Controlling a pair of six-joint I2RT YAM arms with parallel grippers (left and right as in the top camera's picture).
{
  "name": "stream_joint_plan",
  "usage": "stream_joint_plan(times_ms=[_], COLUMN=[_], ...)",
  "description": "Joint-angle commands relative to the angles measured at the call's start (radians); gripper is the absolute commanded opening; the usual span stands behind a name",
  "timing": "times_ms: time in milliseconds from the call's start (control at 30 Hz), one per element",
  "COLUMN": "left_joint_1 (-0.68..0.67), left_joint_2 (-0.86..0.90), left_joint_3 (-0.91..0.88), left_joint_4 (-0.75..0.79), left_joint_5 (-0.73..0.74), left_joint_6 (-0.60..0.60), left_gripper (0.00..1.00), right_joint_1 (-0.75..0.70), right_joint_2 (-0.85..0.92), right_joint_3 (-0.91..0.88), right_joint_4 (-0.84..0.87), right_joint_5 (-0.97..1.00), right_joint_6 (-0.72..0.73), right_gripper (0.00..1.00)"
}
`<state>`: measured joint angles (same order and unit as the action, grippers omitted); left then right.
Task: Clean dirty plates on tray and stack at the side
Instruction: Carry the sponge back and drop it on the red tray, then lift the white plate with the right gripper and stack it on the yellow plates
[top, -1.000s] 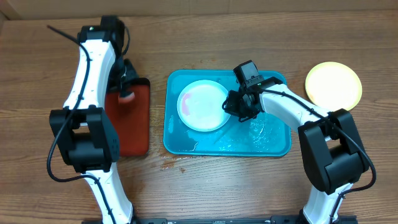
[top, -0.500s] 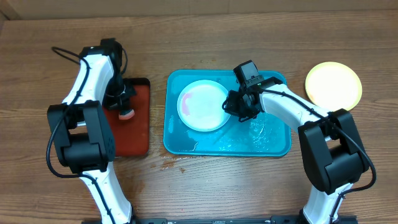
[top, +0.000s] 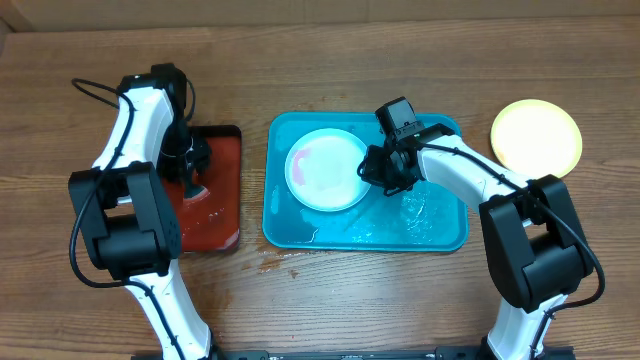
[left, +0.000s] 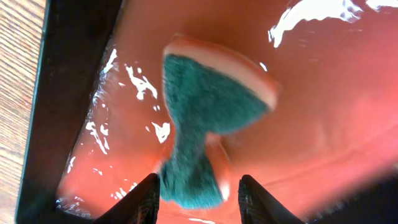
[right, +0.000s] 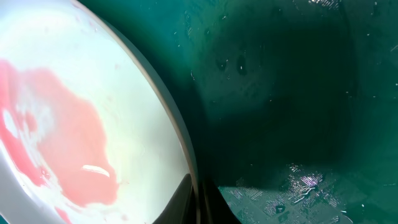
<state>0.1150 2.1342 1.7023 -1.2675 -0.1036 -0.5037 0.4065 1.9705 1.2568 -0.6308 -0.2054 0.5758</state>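
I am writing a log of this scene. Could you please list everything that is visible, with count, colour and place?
turquoise tray: one, turquoise-blue, middle of the table, wet inside
white plate: one, pale white with a red smear, in the left part of the turquoise tray
yellow plate: one, pale yellow, on the table right of the turquoise tray
red tray: one, red with black rim, left of the turquoise tray, wet
sponge: one, green and pink, over the red tray
table: one, brown wood
left gripper: one, black, part open at the sponge
right gripper: one, black, shut on the white plate's right rim
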Motion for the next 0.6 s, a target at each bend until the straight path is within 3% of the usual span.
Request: stream_joint_plan(times_ms=[0, 233, 400, 433, 500, 533, 567], left_joint_1=[-0.002, -0.002, 0.001, 0.005, 0.011, 0.014, 0.016], left_joint_2=[-0.01, -0.032, -0.109, -0.126, -0.146, -0.149, -0.15], left_joint_3=[0.124, 0.352, 0.395, 0.395, 0.395, 0.395, 0.395], left_joint_4=[-0.032, -0.15, -0.106, -0.096, -0.092, -0.093, -0.095], left_joint_5=[0.083, 0.141, 0.064, 0.044, 0.017, -0.003, -0.026], left_joint_6=[0.06, 0.119, 0.127, 0.126, 0.126, 0.127, 0.127], left_gripper=[0.41, 0.34, 0.35, 0.4, 0.64, 0.72, 0.89], right_joint_1=[-0.005, -0.005, -0.001, 0.002, 0.008, 0.012, 0.015], right_joint_2=[0.018, 0.016, -0.026, -0.04, -0.08, -0.099, -0.12], right_joint_3=[0.005, 0.011, 0.047, 0.057, 0.075, 0.083, 0.092], right_joint_4=[-0.002, -0.007, -0.03, -0.034, -0.04, -0.042, -0.045], right_joint_5=[0.025, 0.024, 0.018, 0.018, 0.026, 0.035, 0.05], right_joint_6=[0.001, 0.0, -0.072, -0.09, -0.12, -0.13, -0.137], right_gripper=[0.04, 0.04, 0.04, 0.04, 0.04, 0.04, 0.04])
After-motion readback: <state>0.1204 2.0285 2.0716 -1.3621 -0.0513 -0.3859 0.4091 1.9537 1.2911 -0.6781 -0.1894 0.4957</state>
